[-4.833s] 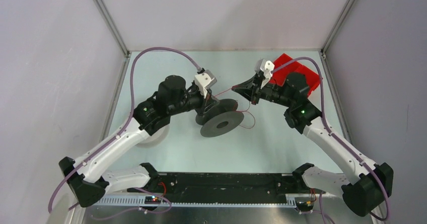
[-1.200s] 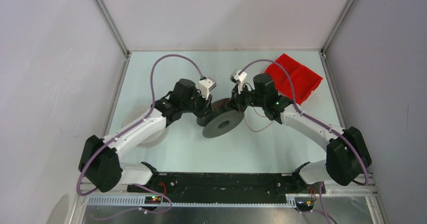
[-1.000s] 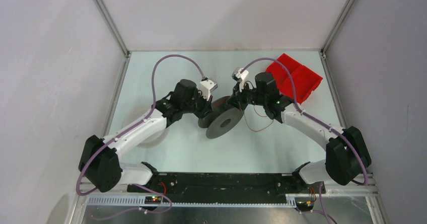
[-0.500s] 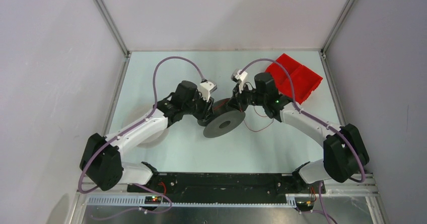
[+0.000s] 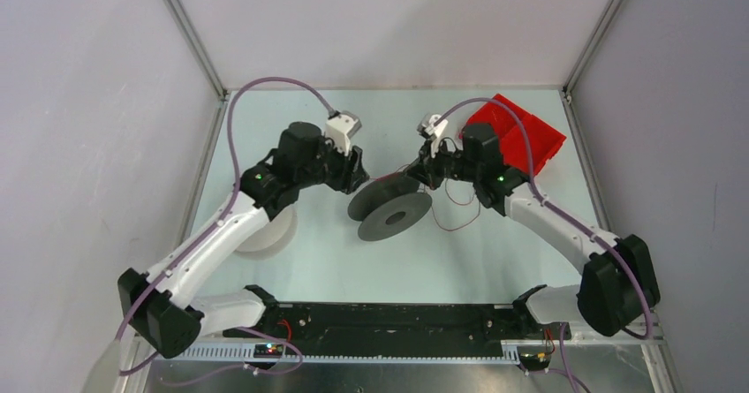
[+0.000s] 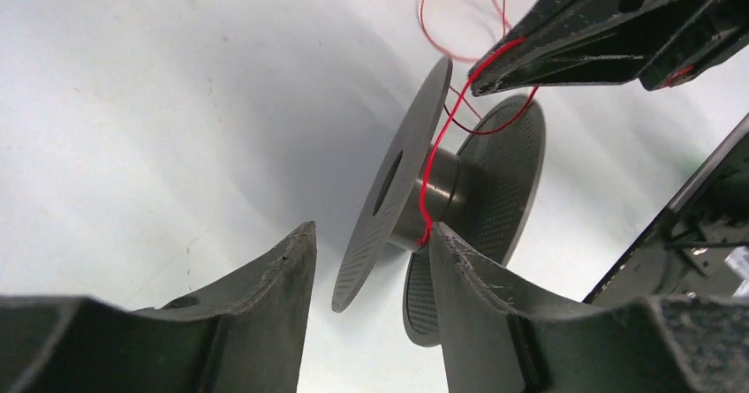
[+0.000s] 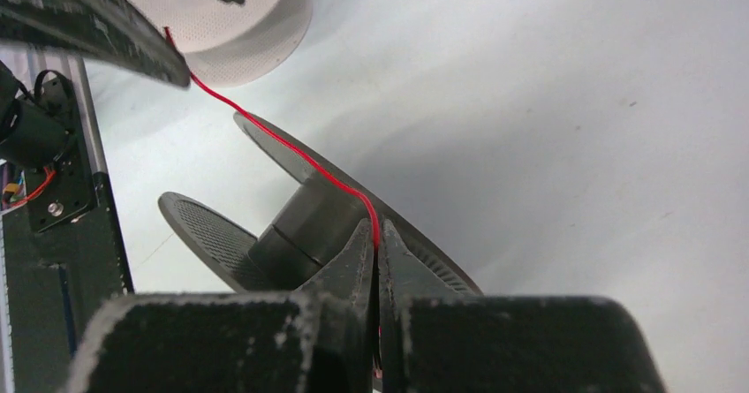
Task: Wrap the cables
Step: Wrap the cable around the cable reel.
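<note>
- The counter (image 5: 459,265) is pale and smooth, with grey walls on three sides and thin metal posts at the back corners.
- There is open room in front of the dark grey spool (image 5: 390,209), up to the black rail (image 5: 389,321) at the near edge. There is open room behind it too, up to the back wall.
- A red bin (image 5: 521,135) sits to the right of and behind the dark grey spool, close to the right edge.
- A white spool (image 5: 265,234) lies flat to the left of the dark grey spool, near the left edge. The left arm partly hides it.
- The dark grey spool sits near the middle of the counter, tipped up on its rims. It has two flat round plates with a smooth round tube between them. The inner sides of the plates are covered in tiny dots.
- The cable (image 7: 291,148) is a very thin red thread. It runs across the tube of the dark grey spool, and a loose loop lies on the counter just to the right of it.
- The right gripper (image 7: 375,232) is clenched on the cable, right above the dark grey spool.
- The left gripper (image 6: 371,234) is half open and grasps nothing. It hangs just to the left of the dark grey spool. The cable ends beside one finger; I cannot tell if they touch.
</note>
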Tool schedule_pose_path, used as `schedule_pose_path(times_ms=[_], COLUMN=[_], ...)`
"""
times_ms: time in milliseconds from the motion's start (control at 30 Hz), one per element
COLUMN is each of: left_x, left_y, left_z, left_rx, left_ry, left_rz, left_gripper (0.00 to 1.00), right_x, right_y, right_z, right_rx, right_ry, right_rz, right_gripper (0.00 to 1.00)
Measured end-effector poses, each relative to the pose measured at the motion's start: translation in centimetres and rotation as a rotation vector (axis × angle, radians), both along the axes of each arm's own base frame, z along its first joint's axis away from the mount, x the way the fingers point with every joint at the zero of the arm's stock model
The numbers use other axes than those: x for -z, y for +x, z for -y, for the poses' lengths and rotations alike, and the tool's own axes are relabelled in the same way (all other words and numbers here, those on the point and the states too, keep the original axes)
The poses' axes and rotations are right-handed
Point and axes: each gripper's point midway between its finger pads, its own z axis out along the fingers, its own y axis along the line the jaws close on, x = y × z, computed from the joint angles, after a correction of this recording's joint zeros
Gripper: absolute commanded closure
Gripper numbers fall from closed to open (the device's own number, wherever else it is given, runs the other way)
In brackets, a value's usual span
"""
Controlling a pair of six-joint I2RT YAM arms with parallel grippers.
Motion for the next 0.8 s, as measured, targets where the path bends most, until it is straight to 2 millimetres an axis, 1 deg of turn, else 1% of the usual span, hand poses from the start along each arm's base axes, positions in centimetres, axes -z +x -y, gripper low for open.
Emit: schedule_pose_path(times_ms=[133,200,267,333,400,500,567,633,800], left_x=[-3.7,-5.4,-6.7,-7.9,-8.7,-9.2,-9.3,-9.3,-10.2], left_y=[0.4,0.4,0.2,-0.6,-1.2,-1.7,-2.0,-2.4,-3.5], left_z=[-0.8,-0.8,-0.4,0.4,1.1,1.8,2.4,2.9,4.5], left_rx=[-0.047,-0.058,-0.044,-0.013,0.007,0.017,0.026,0.044,0.119], left_ry=[-0.086,-0.141,-0.192,-0.248,-0.3,-0.362,-0.399,-0.432,-0.545], left_rz=[0.025,0.02,0.006,-0.024,-0.068,-0.146,-0.204,-0.255,-0.332], left_gripper=[0.46,0.46,0.47,0.48,0.48,0.49,0.49,0.48,0.48], right_x=[-2.6,-3.8,-4.9,-5.9,-7.2,-9.0,-9.6,-10.0,-12.2], right_y=[0.1,0.0,-0.1,-0.2,-0.5,-1.3,-2.4,-3.1,-3.6], right_z=[1.0,1.3,1.3,1.4,1.4,1.6,2.0,2.2,1.9], right_rx=[0.014,0.014,0.009,0.006,-0.001,-0.015,-0.015,-0.01,0.017], right_ry=[0.023,0.032,0.036,0.037,0.045,0.064,0.082,0.093,0.116], right_rz=[0.086,0.137,0.189,0.246,0.323,0.475,0.585,0.653,0.799], right_gripper=[1.0,1.0,1.0,1.0,1.0,1.0,1.0,1.0,1.0])
